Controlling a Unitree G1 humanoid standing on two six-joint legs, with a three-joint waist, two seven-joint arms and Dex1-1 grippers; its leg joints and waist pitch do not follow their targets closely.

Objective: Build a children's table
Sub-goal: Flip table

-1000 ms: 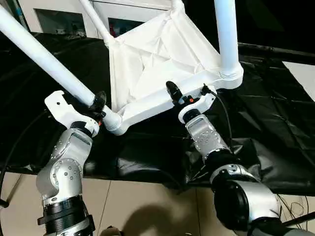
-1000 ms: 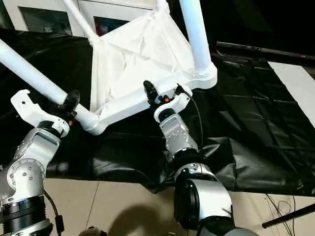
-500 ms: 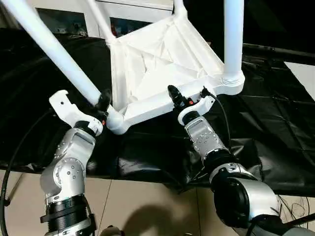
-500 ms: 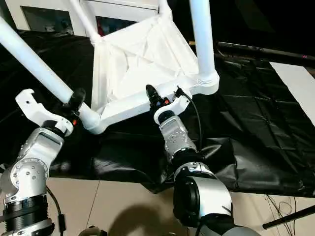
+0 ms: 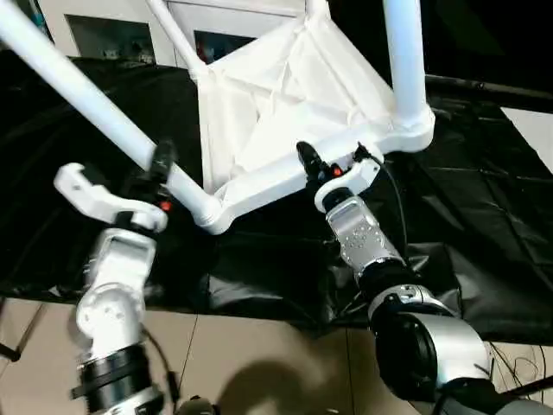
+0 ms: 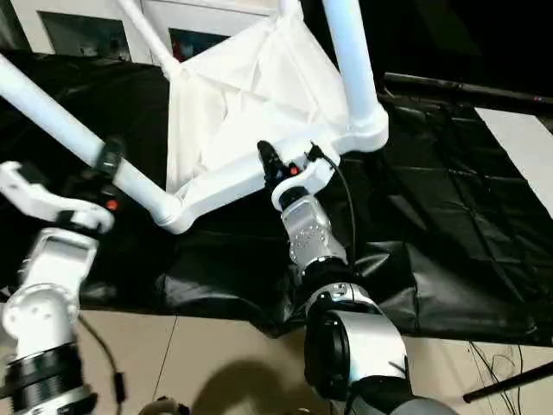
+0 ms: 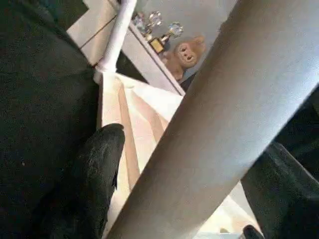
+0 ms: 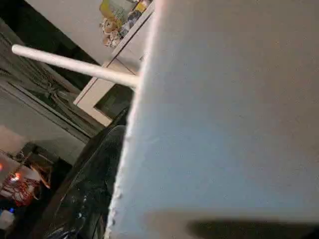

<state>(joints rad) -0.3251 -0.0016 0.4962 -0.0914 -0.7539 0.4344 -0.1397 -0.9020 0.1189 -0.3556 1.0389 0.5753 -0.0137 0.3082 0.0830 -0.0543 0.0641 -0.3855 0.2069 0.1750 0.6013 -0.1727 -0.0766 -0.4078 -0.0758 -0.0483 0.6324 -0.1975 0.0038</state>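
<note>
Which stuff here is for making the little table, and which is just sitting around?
For the table:
tabletop
legs
left gripper, around one leg
right gripper, at the tabletop's edge

Just sitting around:
black sheet
flat white board
teddy bear
cabinet

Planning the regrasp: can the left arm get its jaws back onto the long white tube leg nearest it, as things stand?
Probably yes. The left gripper already straddles the long white tube leg, one black finger on each side, jaws open, and nothing lies between them and the tube.
</note>
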